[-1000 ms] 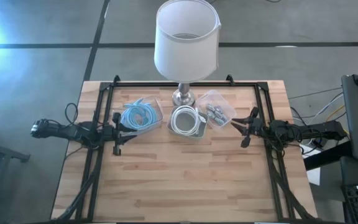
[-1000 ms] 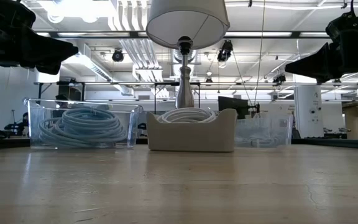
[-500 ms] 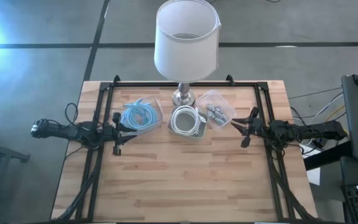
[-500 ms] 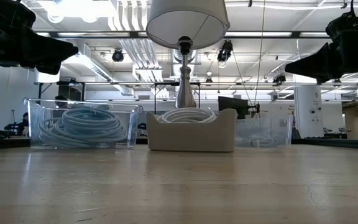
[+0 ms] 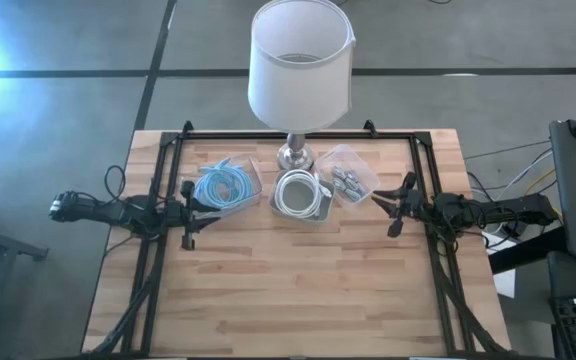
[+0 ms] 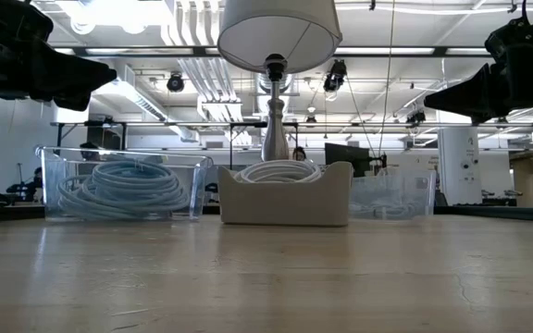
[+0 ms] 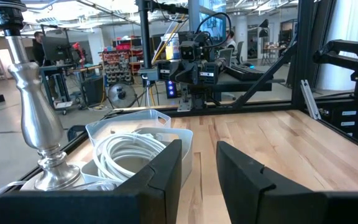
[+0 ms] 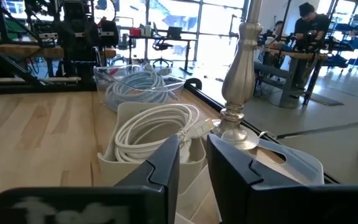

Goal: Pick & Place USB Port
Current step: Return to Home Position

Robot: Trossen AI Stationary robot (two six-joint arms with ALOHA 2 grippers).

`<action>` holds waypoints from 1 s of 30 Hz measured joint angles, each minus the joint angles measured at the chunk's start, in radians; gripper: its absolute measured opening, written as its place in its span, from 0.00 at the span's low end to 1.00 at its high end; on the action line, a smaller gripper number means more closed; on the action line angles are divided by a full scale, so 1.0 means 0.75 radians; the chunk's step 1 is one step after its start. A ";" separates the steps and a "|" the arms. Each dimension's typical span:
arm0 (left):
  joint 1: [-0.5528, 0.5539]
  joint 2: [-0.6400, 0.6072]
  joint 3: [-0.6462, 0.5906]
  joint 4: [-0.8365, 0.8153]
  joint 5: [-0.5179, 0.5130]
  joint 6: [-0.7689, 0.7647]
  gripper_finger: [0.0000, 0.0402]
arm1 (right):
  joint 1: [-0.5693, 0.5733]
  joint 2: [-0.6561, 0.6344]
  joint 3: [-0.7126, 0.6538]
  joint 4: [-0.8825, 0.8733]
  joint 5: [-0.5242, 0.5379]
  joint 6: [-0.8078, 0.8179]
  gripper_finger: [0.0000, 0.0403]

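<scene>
Seemingly finished; the arms are already drawn back.

High view: USB pieces (image 5: 344,182) lie in the right transparent bin (image 5: 368,176), centre-right. The blue coil (image 5: 223,186) fills the left bin (image 5: 251,170), and the white coil (image 5: 296,192) fills the middle tray (image 5: 313,218).

Low view: the three containers stand in a row mid-frame.

Wrist views: left gripper (image 7: 199,149) and right gripper (image 8: 193,142) both have fingers apart and empty.

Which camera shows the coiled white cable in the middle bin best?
The high view: it sees the whole white cable coil from above. Low view: only its top over the bin wall. Wrist views: partly hidden.
</scene>
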 joint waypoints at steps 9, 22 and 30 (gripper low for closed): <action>0.000 0.000 0.000 0.000 0.000 0.000 0.26 | 0.000 0.000 0.000 0.000 0.000 0.002 0.23; -0.001 0.000 0.000 0.000 0.000 0.000 0.26 | 0.000 0.000 0.000 0.000 0.000 0.002 0.18; -0.001 0.000 0.000 0.000 0.000 0.000 0.26 | 0.000 0.000 0.000 0.000 0.000 0.000 0.18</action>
